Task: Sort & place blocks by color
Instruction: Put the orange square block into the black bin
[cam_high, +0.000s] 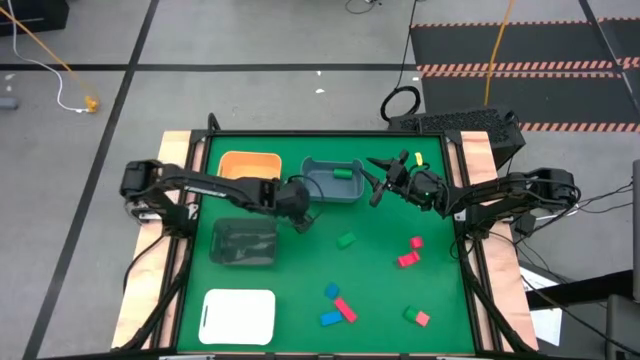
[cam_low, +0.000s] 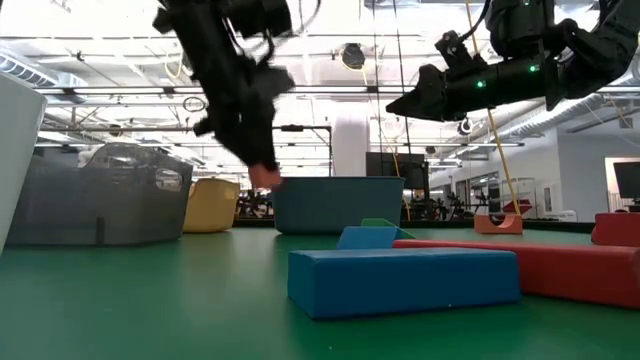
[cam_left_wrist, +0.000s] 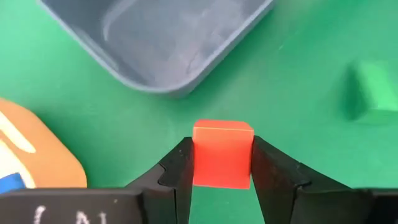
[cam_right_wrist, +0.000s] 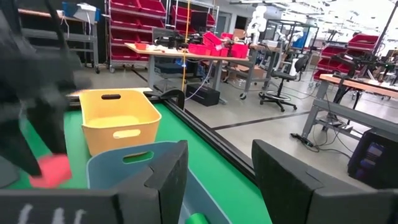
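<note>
A red block (cam_left_wrist: 222, 154) is clamped between the two fingers of the left gripper (cam_left_wrist: 222, 177), which is held well above the green worktop (cam_high: 380, 275) beside the blue-grey bin (cam_high: 333, 182); the orange bin (cam_high: 249, 165) lies to the gripper's other side, and the dark clear bin (cam_high: 243, 243) is close by it. In the low view the block shows as a small pink-red spot (cam_low: 266, 177) at the tip of the dark arm, lifted off the worktop. A green block (cam_left_wrist: 373, 93) is seen ahead of the left gripper, apart from it. The right gripper (cam_high: 380, 186) is held in the air at the blue-grey bin's right edge, its fingers apart and nothing between them; a green block (cam_high: 341, 173) lies inside that bin just beside it. The remaining blocks (cam_high: 338, 309), red, blue and green, are scattered on the worktop well away from both grippers, and a white tray (cam_high: 239, 315) lies at the worktop's near corner.
</note>
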